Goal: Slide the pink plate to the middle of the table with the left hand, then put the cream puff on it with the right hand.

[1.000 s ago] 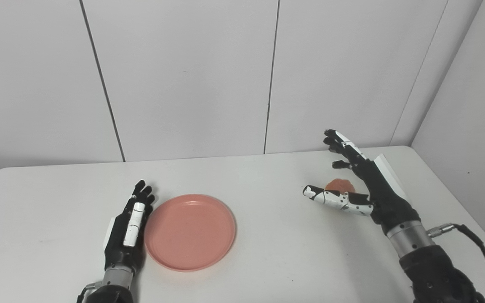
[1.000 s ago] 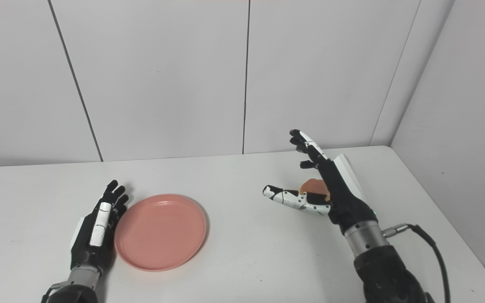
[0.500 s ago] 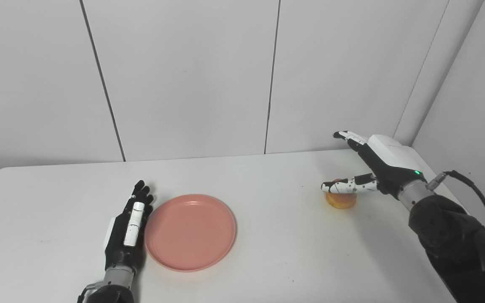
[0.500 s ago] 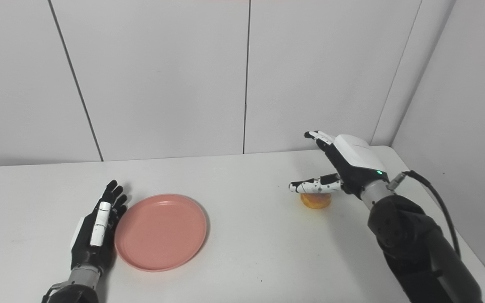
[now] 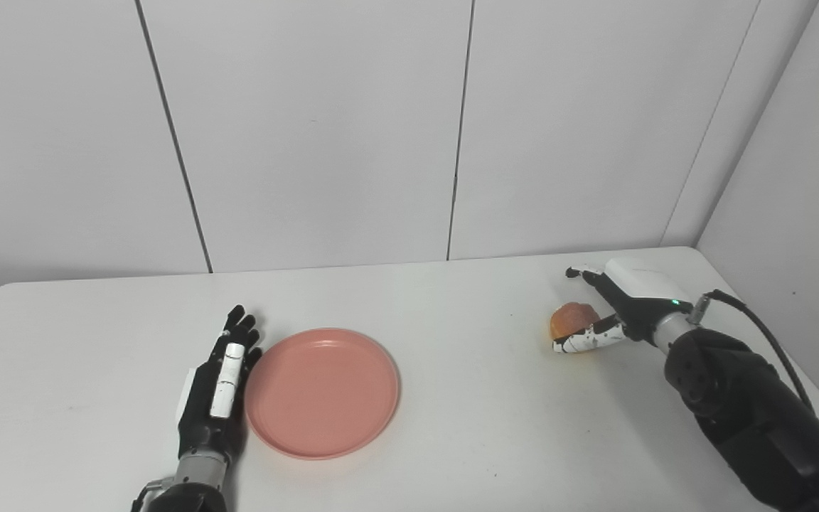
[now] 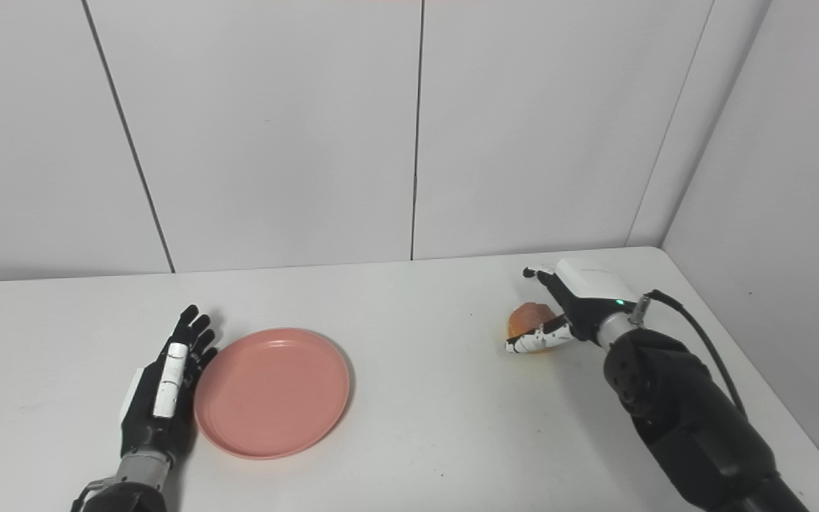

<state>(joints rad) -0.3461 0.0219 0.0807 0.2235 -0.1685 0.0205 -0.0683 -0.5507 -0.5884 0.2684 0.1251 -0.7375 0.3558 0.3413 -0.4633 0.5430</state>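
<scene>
The white table (image 5: 452, 427) is seen from its near edge, backed by grey wall panels (image 5: 310, 128). The pink plate (image 5: 321, 390) lies flat left of centre, nearer the near edge than the far edge; judged from its position, the slide to the middle is still to be done, as it sits well short of true centre. The left robot hand (image 5: 216, 384) is set on its little-finger edge on the table just beside the plate's left rim, fingers extended and together, holding nothing; contact with the rim cannot be confirmed. That edge-on pose suits pushing the plate sideways rather than lifting it. The right robot hand (image 5: 605, 309) is placed near the far right corner, cupped around the cream puff (image 5: 571, 320): the thumb is tucked under and in front of the puff, the other fingers arched over its far side. Whether the grip is closed firmly or only loosely wrapped cannot be told; the puff appears to sit at table level, not yet lifted. The sideways cupping is judged suited to a soft pastry, as a hard pinch would crush it. Puff and plate are well apart.
</scene>
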